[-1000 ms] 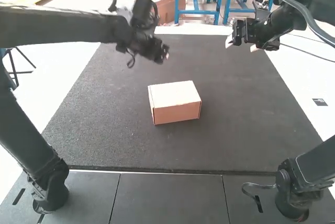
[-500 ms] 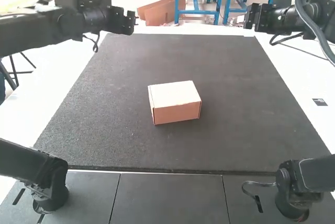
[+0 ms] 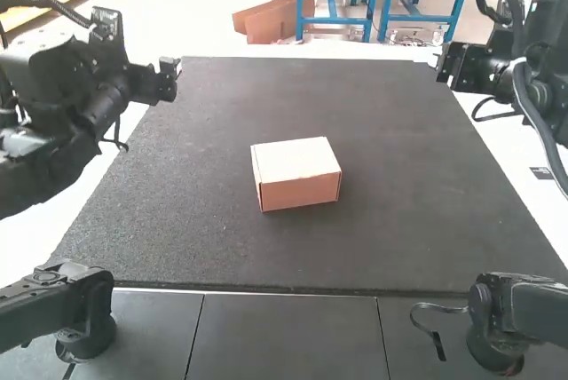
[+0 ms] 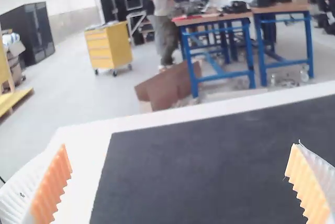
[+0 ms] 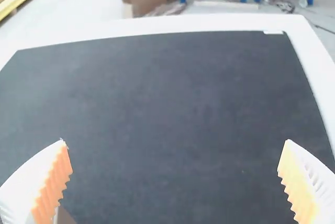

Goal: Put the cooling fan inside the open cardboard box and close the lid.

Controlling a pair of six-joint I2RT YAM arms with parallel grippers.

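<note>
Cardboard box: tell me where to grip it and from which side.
Come straight down from above and pinch the cardboard box across its front and back walls, probably the narrower span. It sits closed and flat on the mat, all sides free.

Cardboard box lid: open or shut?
Shut: the cardboard box has a flat top face in the high view, no flap raised.

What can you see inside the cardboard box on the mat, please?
The cardboard box sits on the black mat with its lid shut, so only its plain top and two side walls show. Whatever is inside is covered and cannot be told.
</note>
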